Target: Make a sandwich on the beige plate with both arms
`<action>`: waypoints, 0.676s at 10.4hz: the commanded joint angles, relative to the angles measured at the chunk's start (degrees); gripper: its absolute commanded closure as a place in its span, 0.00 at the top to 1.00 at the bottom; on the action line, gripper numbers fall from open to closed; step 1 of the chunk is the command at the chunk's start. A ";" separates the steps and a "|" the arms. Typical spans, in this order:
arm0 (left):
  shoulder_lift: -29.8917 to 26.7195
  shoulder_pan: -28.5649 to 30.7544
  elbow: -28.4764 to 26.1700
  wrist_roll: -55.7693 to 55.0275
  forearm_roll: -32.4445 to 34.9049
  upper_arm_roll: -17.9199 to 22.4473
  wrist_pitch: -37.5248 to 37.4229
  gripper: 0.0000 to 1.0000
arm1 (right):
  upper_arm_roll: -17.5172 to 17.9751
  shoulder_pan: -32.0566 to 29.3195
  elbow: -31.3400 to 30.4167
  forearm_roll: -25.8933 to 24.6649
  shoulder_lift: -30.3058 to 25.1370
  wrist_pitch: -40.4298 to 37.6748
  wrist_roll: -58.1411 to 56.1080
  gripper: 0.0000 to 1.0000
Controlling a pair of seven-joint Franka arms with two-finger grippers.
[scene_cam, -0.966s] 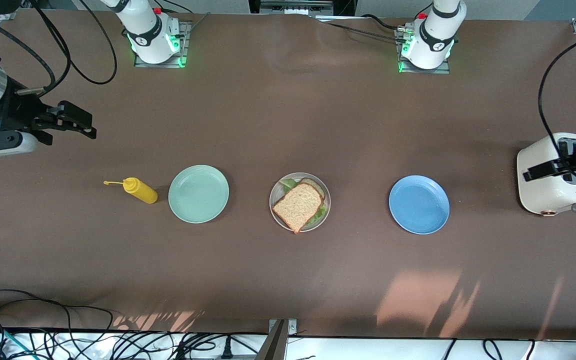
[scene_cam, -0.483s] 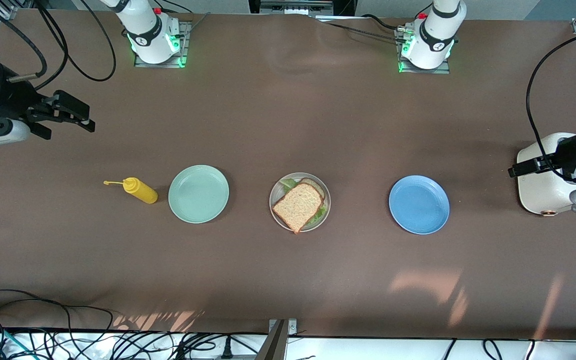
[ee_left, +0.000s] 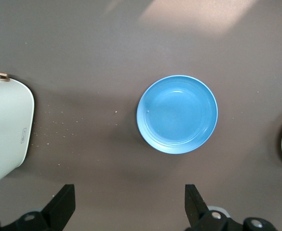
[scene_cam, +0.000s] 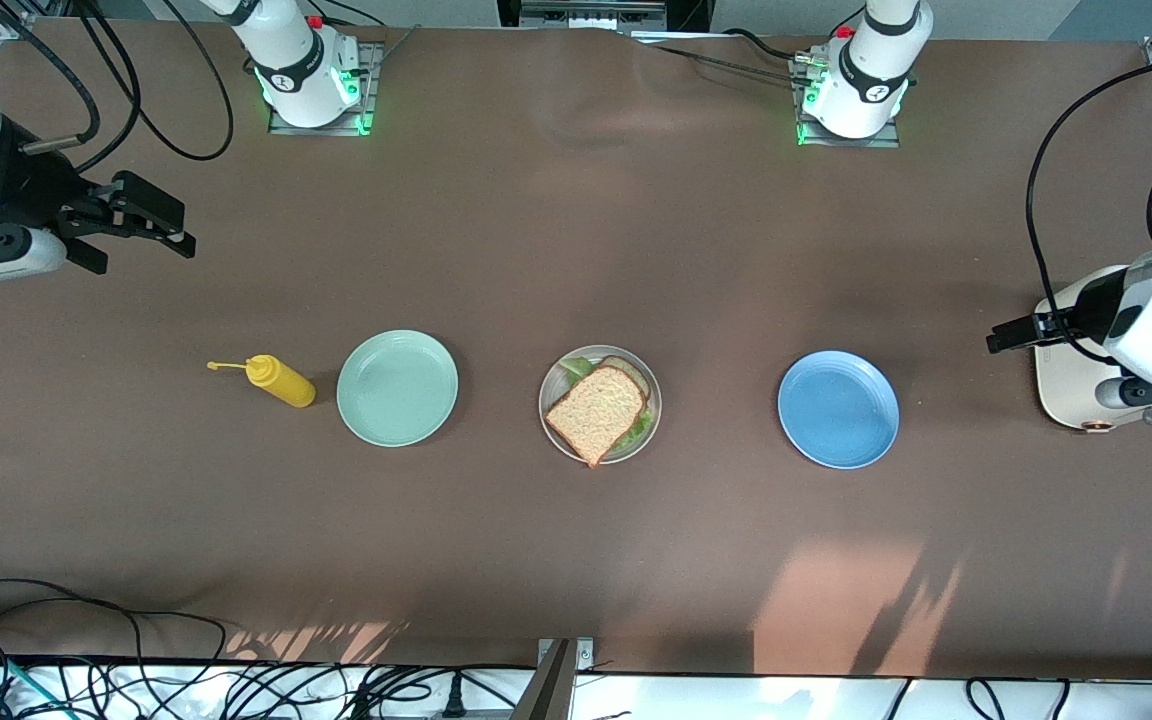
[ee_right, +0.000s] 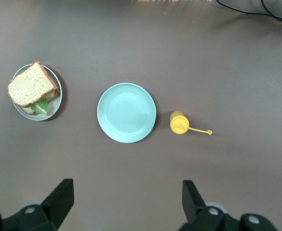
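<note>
The sandwich, brown toast with green lettuce showing at its edges, lies on the beige plate in the middle of the table. In the right wrist view the sandwich and its plate sit off to one side. My right gripper hangs open and empty over bare table at the right arm's end; its wrist view shows the jaws wide apart. My left gripper is open and empty beside the toaster, over the table short of the blue plate. Its jaws frame bare tabletop.
A mint green plate and a yellow squeeze bottle standing upright are toward the right arm's end. A blue plate and a white toaster are toward the left arm's end. Cables run along the table's near edge.
The left gripper has swung from over the toaster out toward the blue plate. The right gripper has shifted a little toward the robots' bases. Both stayed open.
</note>
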 commanded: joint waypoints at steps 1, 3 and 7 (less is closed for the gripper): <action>1.23 -1.59 0.56 2.73 -0.84 0.59 -0.45 1.00 | 0.20 0.26 -0.53 0.51 -0.09 -0.49 0.63 1.00; 1.14 -0.45 0.91 5.28 -0.31 1.02 -0.45 1.00 | 0.20 0.88 -0.54 0.86 0.88 0.39 0.72 1.00; 1.14 1.66 2.23 5.38 0.74 1.20 -0.45 1.00 | 0.29 1.23 -0.18 0.86 0.88 0.83 0.90 1.00</action>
